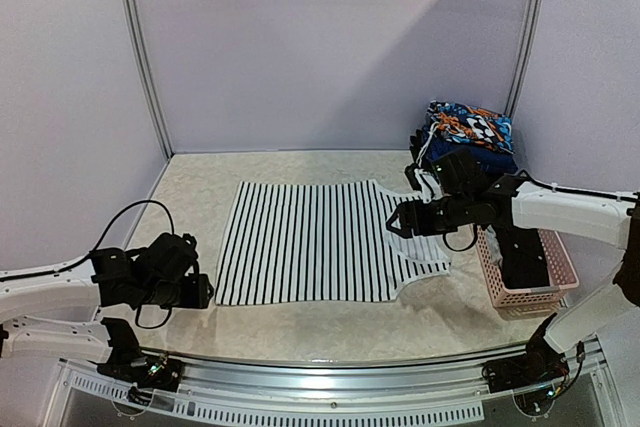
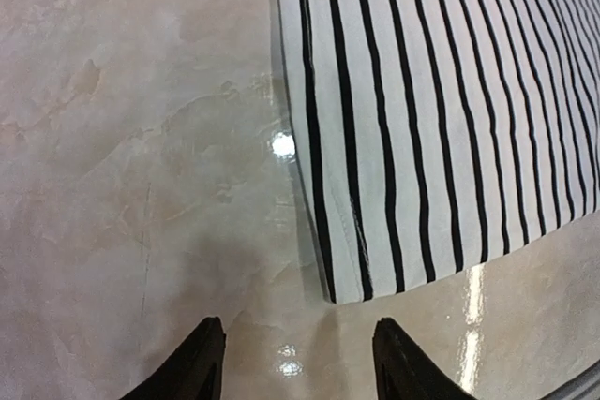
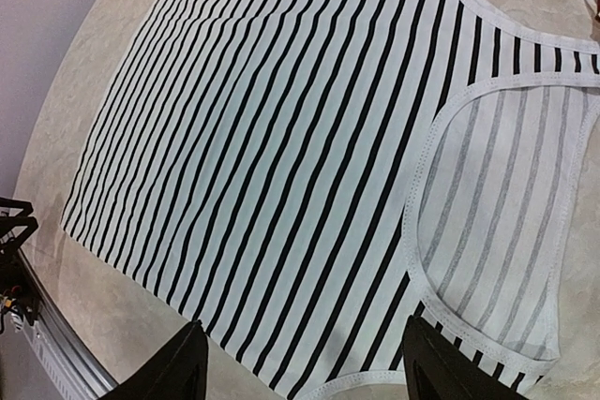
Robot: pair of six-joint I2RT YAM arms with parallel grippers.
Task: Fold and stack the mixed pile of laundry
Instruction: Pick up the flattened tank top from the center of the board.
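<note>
Two spread pincers, pinching nothing, at a striped top (image 1: 310, 242) laid flat on the table (image 1: 200, 187): left pincer (image 2: 298, 353) just off its near hem corner, right pincer (image 3: 305, 362) above its neckline (pink basket (image 1: 525, 302) beside that end, colourful folded clothes (image 1: 470, 129) beyond the same end).

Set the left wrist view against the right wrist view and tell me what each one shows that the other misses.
Only the left wrist view: a close look at one hem corner of the striped top, just ahead of the left gripper, with a wide bare stretch of table beside it. Only the right wrist view: nearly the whole top spread flat, its white-edged neck opening and the right gripper over that end. Both: the same striped top lying flat on the marbled table, and open fingers with nothing between them.
</note>
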